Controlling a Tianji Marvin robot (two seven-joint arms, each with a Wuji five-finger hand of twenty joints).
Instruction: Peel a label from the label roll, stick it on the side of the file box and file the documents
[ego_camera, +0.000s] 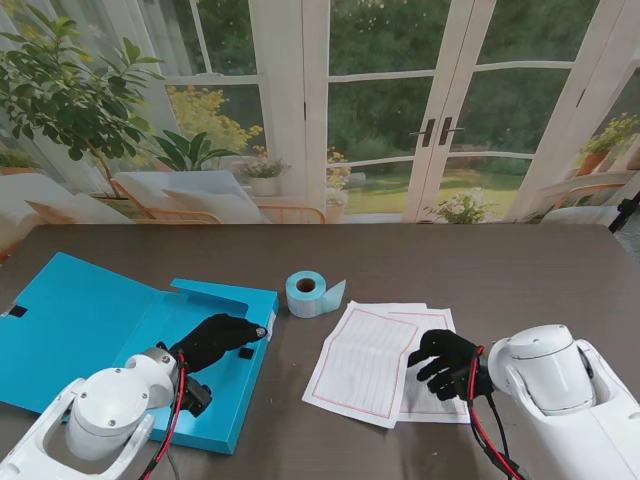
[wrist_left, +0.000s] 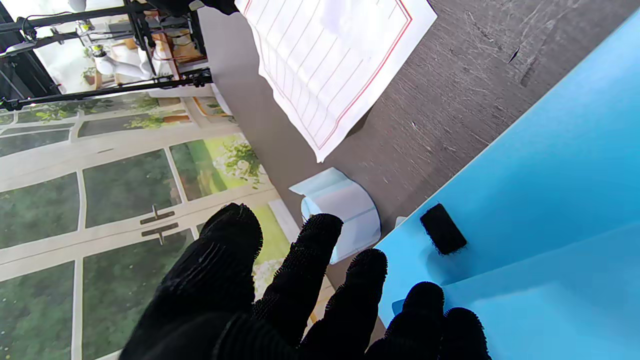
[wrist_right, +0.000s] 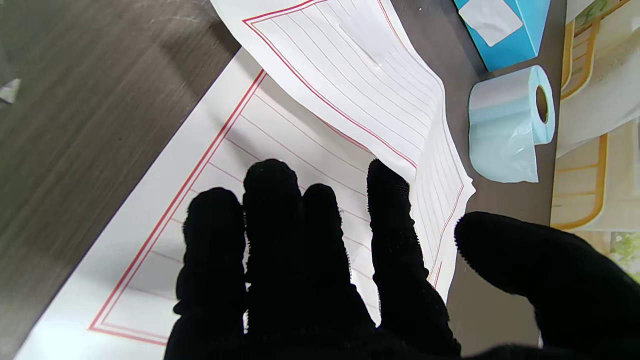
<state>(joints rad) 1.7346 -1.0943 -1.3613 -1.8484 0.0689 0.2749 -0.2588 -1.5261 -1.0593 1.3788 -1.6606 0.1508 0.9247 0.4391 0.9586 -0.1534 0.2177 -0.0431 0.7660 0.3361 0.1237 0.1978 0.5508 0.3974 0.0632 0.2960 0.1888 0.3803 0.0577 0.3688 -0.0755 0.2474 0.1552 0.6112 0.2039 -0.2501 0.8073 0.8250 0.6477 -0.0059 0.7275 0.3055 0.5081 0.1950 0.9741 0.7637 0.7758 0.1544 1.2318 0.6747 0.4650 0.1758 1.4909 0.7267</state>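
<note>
left hand (wrist_left: 300, 300): fingers spread, empty | file box (wrist_left: 550, 200): open, beside fingertips | label roll (wrist_left: 345, 215): just beyond | documents (wrist_left: 340, 65): farther on desk (wrist_left: 450, 100)

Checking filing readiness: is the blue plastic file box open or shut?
Open: the blue plastic file box lies flat, lid folded back, inside showing.

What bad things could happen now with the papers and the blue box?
1. The right hand hovers over the lined papers, and the top sheet is curled up off the lower one, so it may crease or slide apart when lifted.
2. The label roll stands on end beside the papers with its tail loose, so a bump could tip it over.
3. The left hand sits over the open file box, where the papers should go.
</note>
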